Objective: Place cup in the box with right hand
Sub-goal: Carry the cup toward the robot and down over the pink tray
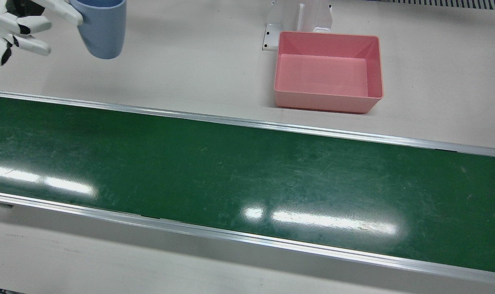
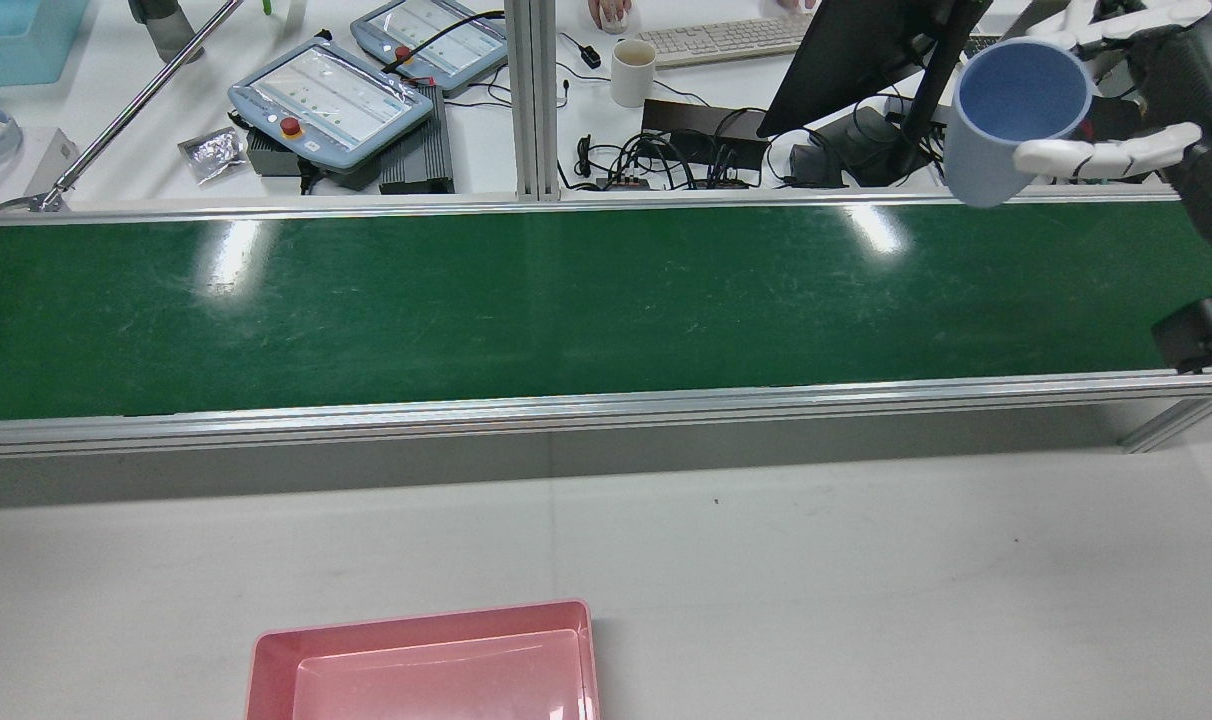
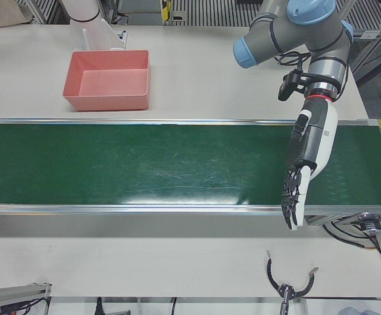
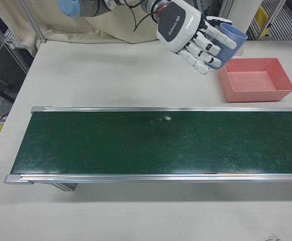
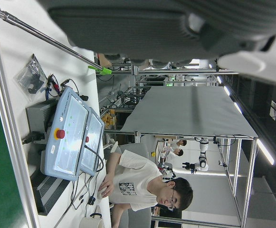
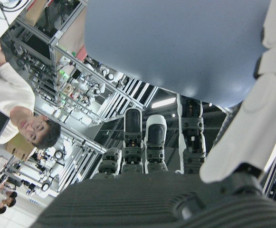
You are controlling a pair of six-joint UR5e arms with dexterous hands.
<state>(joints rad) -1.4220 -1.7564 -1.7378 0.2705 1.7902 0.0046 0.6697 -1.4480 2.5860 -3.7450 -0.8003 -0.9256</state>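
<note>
The pink box (image 2: 421,665) sits empty on the white table (image 2: 866,560), on the robot's near side of the green belt (image 2: 566,300). Farther out, the right hand (image 4: 188,30) holds the blue cup (image 2: 1016,120) raised in the air, fingers wrapped around its side. The left hand (image 3: 305,174) hangs over the belt's far edge, fingers straight, holding nothing

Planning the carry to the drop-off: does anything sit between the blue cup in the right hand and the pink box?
Nothing visible does. The right hand holds the blue plastic cup raised over bare white tabletop, and the empty pink rectangular box lies beyond that bare stretch. The left hand hangs over the green conveyor belt, away from the path.
</note>
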